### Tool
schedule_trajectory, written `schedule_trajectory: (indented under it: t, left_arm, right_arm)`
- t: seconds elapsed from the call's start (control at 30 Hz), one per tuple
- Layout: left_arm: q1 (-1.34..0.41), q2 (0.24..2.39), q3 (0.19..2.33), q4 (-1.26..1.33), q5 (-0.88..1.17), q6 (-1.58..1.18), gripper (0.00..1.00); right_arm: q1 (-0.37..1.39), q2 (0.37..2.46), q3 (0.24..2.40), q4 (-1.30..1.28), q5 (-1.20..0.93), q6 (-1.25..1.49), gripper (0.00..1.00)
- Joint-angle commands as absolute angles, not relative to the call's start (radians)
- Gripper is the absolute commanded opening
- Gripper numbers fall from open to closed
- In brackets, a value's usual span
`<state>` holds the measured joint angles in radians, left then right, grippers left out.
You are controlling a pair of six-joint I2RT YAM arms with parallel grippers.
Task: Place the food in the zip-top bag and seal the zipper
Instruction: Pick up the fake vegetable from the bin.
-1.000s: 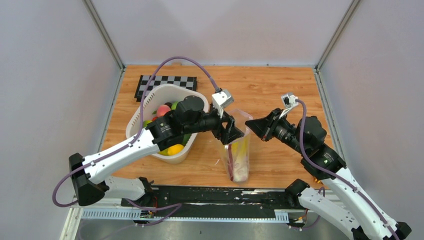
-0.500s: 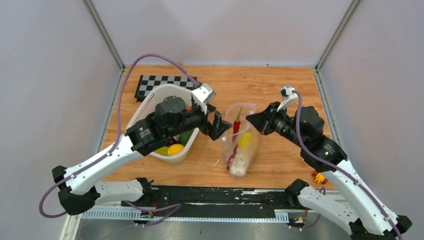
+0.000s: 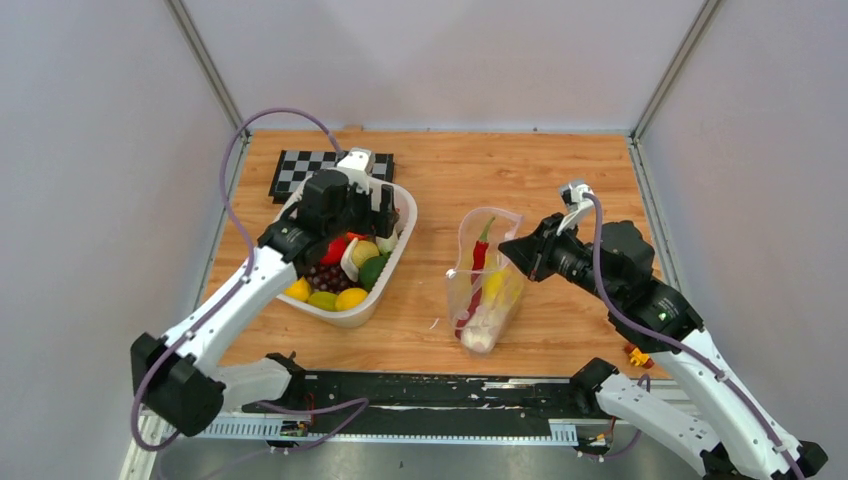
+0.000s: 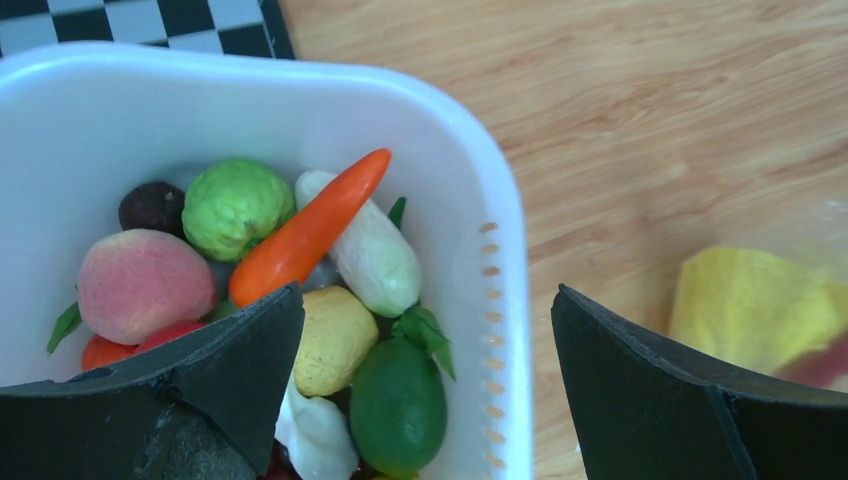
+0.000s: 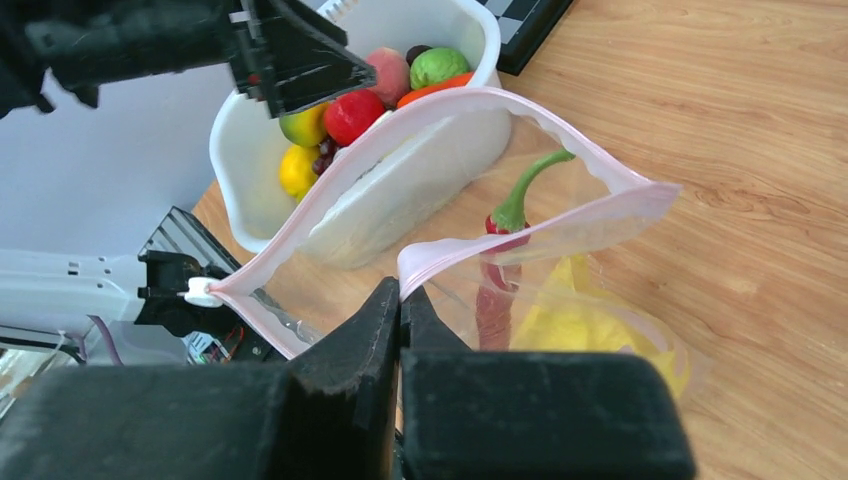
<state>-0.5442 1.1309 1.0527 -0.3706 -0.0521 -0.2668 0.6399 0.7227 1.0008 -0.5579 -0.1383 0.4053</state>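
place: robot lab cell | evidence: grey panel walls (image 3: 100, 150), checkerboard calibration board (image 3: 295, 170), bolted arm rail (image 3: 430, 392)

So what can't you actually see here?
- Left wrist view: the left claw covers some food in the basket; the bag is cut off at the right edge.
- Right wrist view: the right claw hides the bag's bottom.
- Top view: the bag's pale lump is too small to name.

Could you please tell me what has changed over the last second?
The left gripper left the red chili in the zip-top bag, then swung left, back over the white basket, open. The right gripper stayed shut on the bag's rim, holding the mouth open; basket unmoved.
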Motion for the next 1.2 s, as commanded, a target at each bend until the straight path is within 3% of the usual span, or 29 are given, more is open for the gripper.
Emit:
schedule_trajectory:
  t: [0.0,0.33,0.8,0.97,1.17]
  left_arm:
    - [-0.470,1.265,1.114,-0.354,0.059,-0.189,1.00]
    - [-0.338,1.611,1.269,-0.324,0.302,0.019,0.97]
    - [-0.336,1.810,1.343,-0.374,0.236,0.248,0.91]
    - [-0.336,1.833,1.331,-0.396,0.274,0.268,0.83]
    - [-0.337,1.814,1.284,-0.404,0.274,0.260,0.58]
  right_arm:
    - [0.637,0.739,0.977,-0.462,-0.158,0.354,0.00]
    - [0.636,0.822,1.045,-0.403,-0.239,0.298,0.00]
    - [0.636,0.873,1.137,-0.392,-0.264,0.249,0.00]
    - [0.635,0.869,1.126,-0.384,-0.248,0.249,0.00]
    - [0.635,0.881,1.123,-0.390,-0.229,0.248,0.00]
